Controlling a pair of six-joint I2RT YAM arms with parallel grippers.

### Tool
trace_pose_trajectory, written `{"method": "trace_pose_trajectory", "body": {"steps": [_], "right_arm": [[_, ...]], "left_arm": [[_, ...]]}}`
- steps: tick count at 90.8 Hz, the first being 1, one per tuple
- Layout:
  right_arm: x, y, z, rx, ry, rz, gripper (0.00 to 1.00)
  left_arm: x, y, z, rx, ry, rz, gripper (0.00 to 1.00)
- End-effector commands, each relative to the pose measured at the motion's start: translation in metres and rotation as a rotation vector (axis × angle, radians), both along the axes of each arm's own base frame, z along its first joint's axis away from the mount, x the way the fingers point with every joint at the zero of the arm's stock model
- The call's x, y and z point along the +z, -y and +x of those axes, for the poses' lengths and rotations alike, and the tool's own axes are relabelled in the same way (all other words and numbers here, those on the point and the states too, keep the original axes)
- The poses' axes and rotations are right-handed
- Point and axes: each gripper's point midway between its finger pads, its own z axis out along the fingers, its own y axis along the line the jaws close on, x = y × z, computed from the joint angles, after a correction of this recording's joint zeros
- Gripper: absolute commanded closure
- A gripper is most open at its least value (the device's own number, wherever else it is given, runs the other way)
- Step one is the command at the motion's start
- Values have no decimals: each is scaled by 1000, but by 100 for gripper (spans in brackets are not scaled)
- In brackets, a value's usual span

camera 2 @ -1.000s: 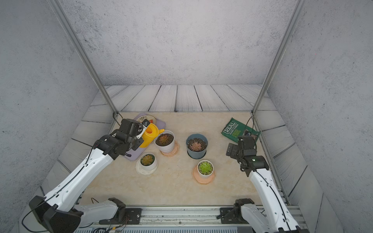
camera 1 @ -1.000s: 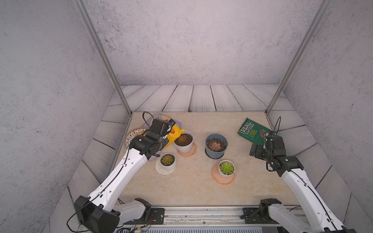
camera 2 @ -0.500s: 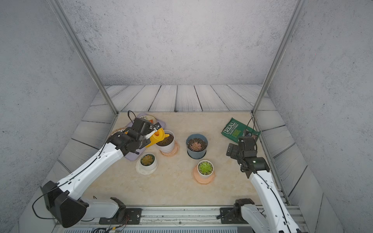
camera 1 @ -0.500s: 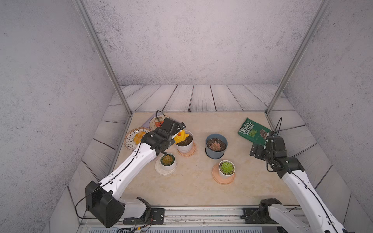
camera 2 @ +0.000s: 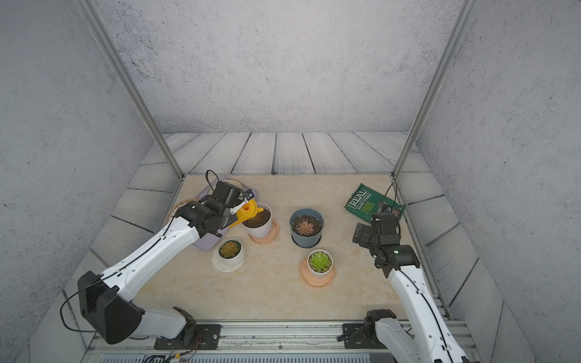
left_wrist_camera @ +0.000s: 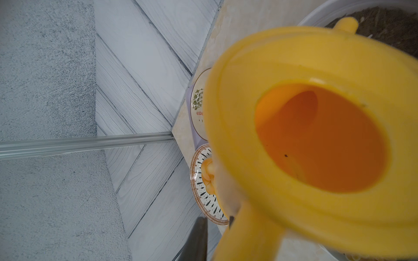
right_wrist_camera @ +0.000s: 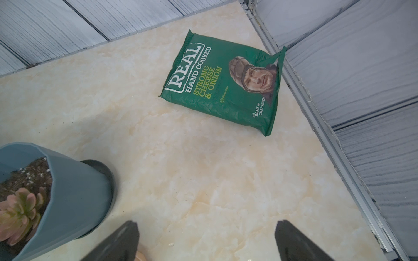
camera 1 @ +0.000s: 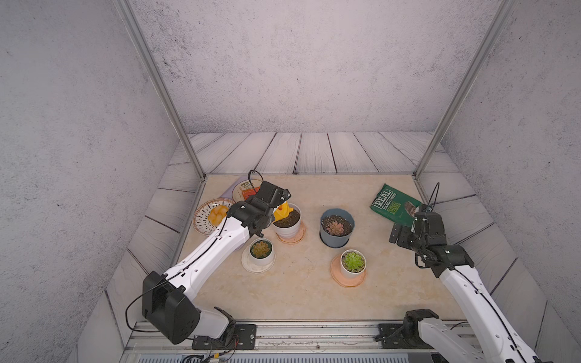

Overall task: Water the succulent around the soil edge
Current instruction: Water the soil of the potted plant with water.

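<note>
My left gripper [camera 1: 278, 205] is shut on the handle of a yellow watering can [camera 1: 283, 211], which is tipped toward a white pot [camera 1: 286, 228] on an orange saucer. In the left wrist view the can [left_wrist_camera: 316, 140] fills the frame and its spout [left_wrist_camera: 346, 24] reaches over the pot's dark soil [left_wrist_camera: 391, 24] near the rim. The brownish succulent [camera 2: 259, 217] in that pot is partly hidden by the spout. My right gripper [right_wrist_camera: 206, 228] hangs open over bare table at the right, holding nothing.
A blue pot with a pink succulent [camera 1: 337, 227], a small white pot with a green one [camera 1: 353, 263] and another with a yellow-brown one [camera 1: 261, 250] stand nearby. A green crisp bag [camera 1: 393, 206] lies back right. A patterned bowl [camera 1: 204, 217] and a lilac tray [camera 2: 206, 243] sit at the left.
My left arm has swung the watering can right and tipped its spout over the white pot's soil. The right arm has stayed still.
</note>
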Motion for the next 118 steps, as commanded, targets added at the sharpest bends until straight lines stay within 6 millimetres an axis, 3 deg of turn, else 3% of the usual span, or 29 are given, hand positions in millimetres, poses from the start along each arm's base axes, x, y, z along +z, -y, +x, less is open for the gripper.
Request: {"method": "trace_pose_trajectory", "body": {"steps": [1,57,118], "right_arm": [[4,3,0,-7,20,-19,1],[7,3,-2,-5,33,-16,1],[7,2,-4,0,35,-13,1]], "left_arm": [[19,-1,8,45,62,-33,100],[13,-29,5,167,46,-12,100],[0,-53,-24,233,8,7,100]]}}
